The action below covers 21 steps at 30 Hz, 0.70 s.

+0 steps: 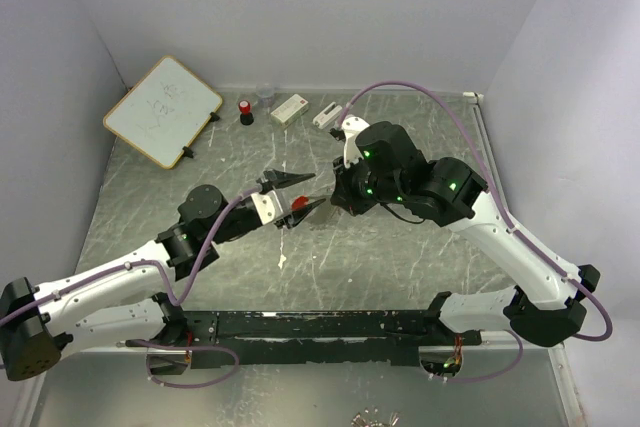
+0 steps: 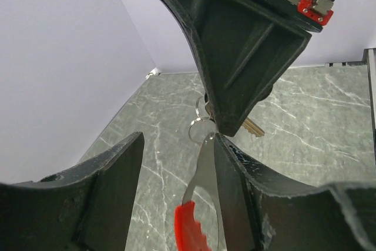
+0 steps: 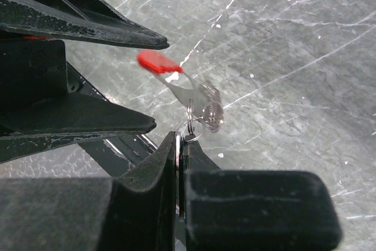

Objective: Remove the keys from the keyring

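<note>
Marble table [image 1: 400,257] below you; both arms reach inward, wrists meeting above its centre. Right gripper [image 3: 181,145] clamped on keyring [image 3: 191,92] at wire-loop end. Left gripper [image 2: 179,140] jaws apart, straddling red clip [image 2: 191,227]. Expect light, thin, slippery metal and a springy loop. Take flat tab near clip. Brass key [image 2: 254,126] hangs behind right finger.

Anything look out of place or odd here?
Small metal pieces lie on the near ledge, off the table; they are too small to identify. The whiteboard sits askew at back left. The keyring, pinched in the right fingers, looks fine.
</note>
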Motion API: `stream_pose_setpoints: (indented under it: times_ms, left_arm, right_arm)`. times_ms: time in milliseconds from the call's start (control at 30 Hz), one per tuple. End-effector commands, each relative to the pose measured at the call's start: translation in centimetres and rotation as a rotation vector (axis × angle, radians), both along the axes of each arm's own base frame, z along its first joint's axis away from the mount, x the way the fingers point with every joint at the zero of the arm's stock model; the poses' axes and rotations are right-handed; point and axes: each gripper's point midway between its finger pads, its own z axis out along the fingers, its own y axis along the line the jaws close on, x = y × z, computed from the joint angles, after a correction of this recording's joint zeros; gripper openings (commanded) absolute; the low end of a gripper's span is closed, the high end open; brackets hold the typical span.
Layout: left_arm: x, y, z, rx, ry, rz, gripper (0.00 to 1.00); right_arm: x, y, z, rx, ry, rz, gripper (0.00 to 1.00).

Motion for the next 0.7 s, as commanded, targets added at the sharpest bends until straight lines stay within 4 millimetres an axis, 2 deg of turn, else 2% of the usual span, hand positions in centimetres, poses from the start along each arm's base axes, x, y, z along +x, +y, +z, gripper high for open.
stream_pose_setpoints:
  times_ms: [0,400,667]
  left_arm:
    - [0.4,-0.3,1.4,-0.055,-0.048,0.002,0.61]
    - [0.5,-1.8,0.6,-0.035,-0.038,-0.041,0.54]
    - [0.2,-2.3,0.8,-0.042,-0.047,-0.074,0.52]
  right_arm:
    - [-0.1,0.6,0.6,0.029,-0.019,0.025,0.0]
    - [-0.4,0.6,0.6,0.034,-0.019,0.035,0.0]
    - [-0.6,0.8,0.3,0.039,-0.017,0.045,0.0]
